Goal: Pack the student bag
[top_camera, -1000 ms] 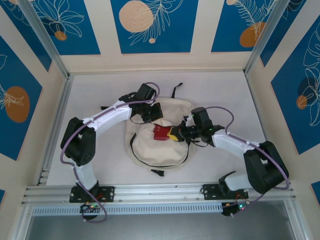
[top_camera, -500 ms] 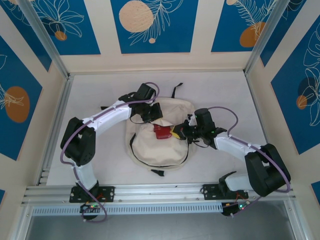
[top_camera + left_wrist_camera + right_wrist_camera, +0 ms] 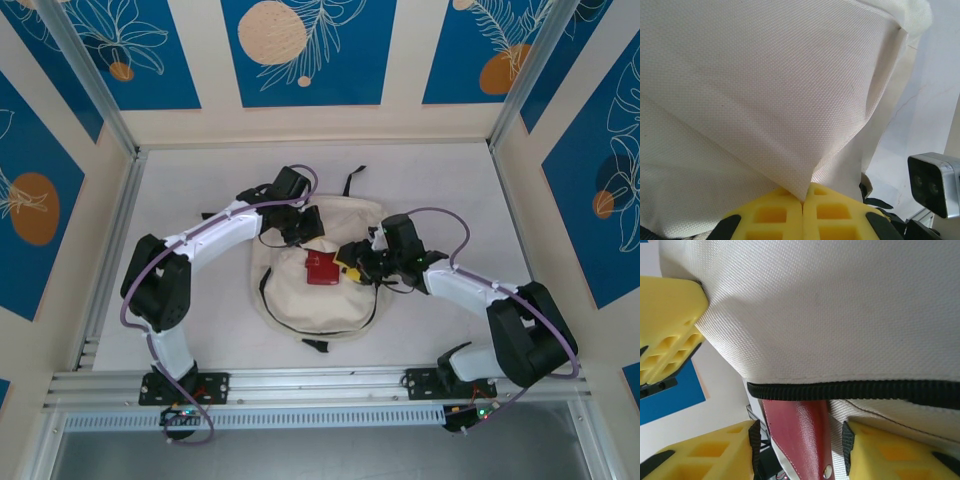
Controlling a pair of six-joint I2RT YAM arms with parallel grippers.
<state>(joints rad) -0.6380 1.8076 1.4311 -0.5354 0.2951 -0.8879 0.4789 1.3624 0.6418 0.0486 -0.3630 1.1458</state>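
Top external view: the student bag lies flat in the middle of the white table, one arm on each side of it. I'll place everything else off the bag.

The left gripper is over the middle of the bag, at the back edge of the opening. In the left wrist view its yellow pads are pressed together on a fold of the cream fabric, so it's clamped on the bag and tenting the cloth up. My read is it's holding the mouth open.

The right gripper is over the bag's right side, pointing in toward its middle. A red wallet (glossy, metal snap, looks like a wallet anyway) sits on top of the bag just off the fingertips. In the right wrist view the wallet runs between the two fingers with a sliver of gap on each side, so the jaws are apart and not gripping it. Its far end is tucked under the bag's black zipper trim.

So the step in hand looks like feeding the wallet into the opening. I can't tell how deep it really sits, since most of it shows on top of the bag from above. The next move probably calls for a push further under the trim while the left side keeps the fabric lifted. Otherwise it'll just slide back out.
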